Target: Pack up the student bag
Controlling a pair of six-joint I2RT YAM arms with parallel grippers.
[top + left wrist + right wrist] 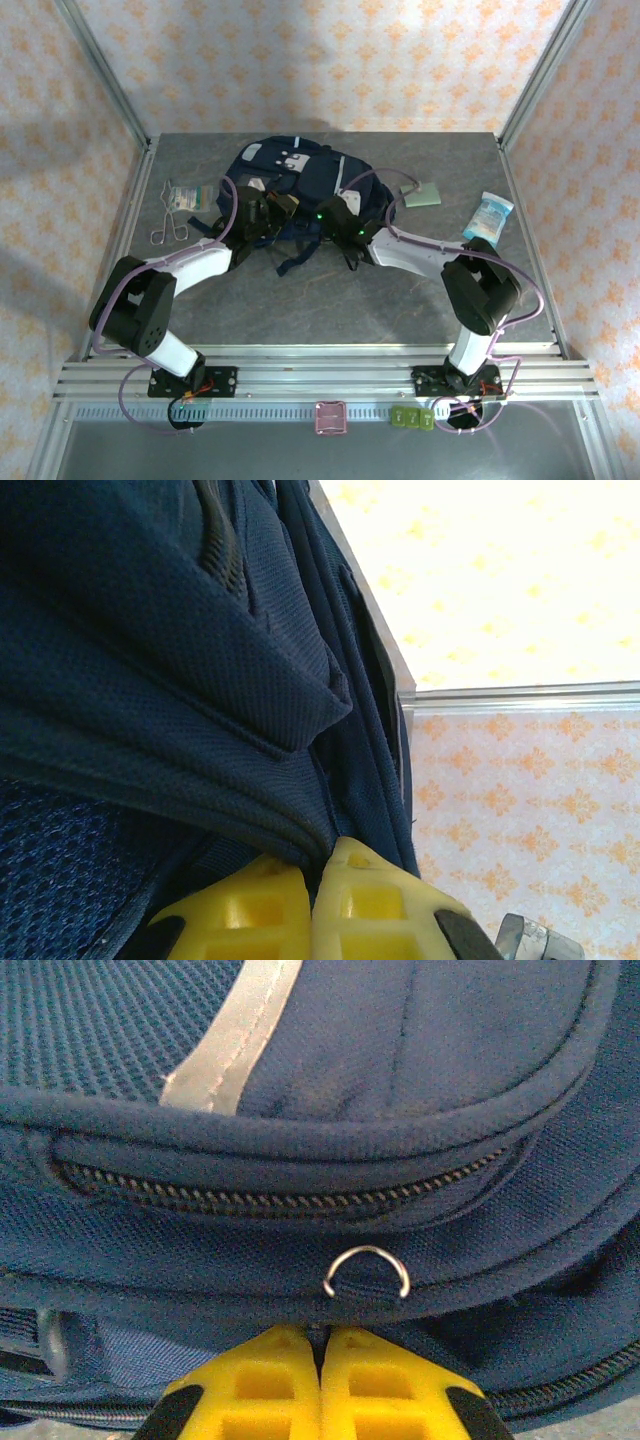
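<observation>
The student bag (300, 180), a navy backpack with white patches, lies at the back middle of the table. My left gripper (262, 215) is at its left side. In the left wrist view its yellow fingers (322, 858) are shut on a fold of the bag's navy fabric (200, 680). My right gripper (335, 215) is at the bag's right front. In the right wrist view its fingers (320, 1332) are pressed together on a thin dark bit of the bag just below a small metal ring (366, 1270). A closed zipper (280, 1200) and a light stripe (235, 1035) run above.
Scissors (168, 226) and a small clear packet (188, 196) lie at the left. A green card (425, 193) and a blue-white tissue pack (489, 215) lie at the right. A pink square (329, 417) and green pieces (411, 419) sit below the front rail.
</observation>
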